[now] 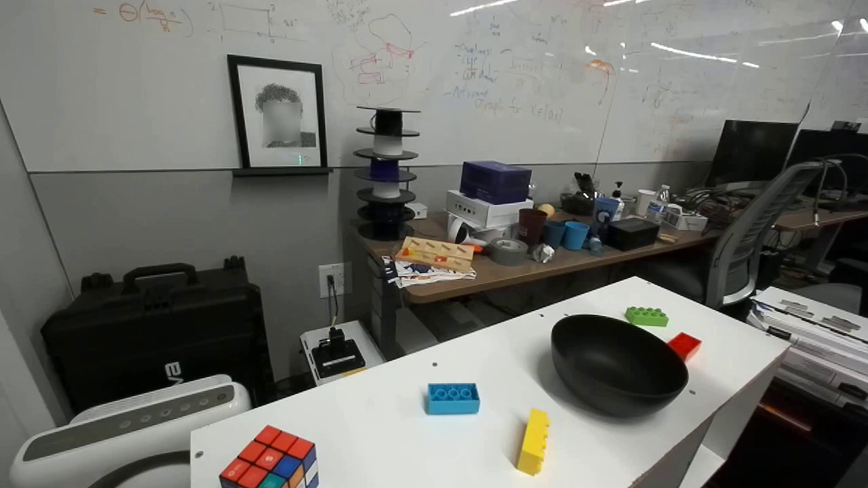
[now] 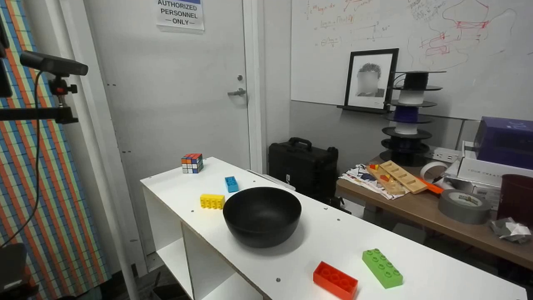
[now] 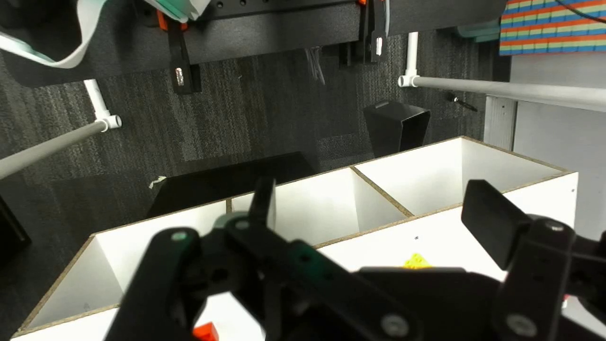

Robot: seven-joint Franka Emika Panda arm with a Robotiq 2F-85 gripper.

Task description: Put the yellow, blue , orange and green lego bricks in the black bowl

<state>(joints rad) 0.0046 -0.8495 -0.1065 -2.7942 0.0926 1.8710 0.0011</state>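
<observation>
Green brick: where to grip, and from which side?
Take the green brick by its two long sides, mid-length, coming from above. It lies flat, studs up, longer than wide, so that likely gives the easiest span; a gap separates it from the red brick.

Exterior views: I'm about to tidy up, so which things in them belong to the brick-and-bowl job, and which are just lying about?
Part of the job: yellow Lego brick, blue Lego brick, green Lego brick, red Lego brick (likely the "orange" one), black bowl.

Just lying about, among others: Rubik's cube, duct tape roll, stack of spools, black hard case.
</observation>
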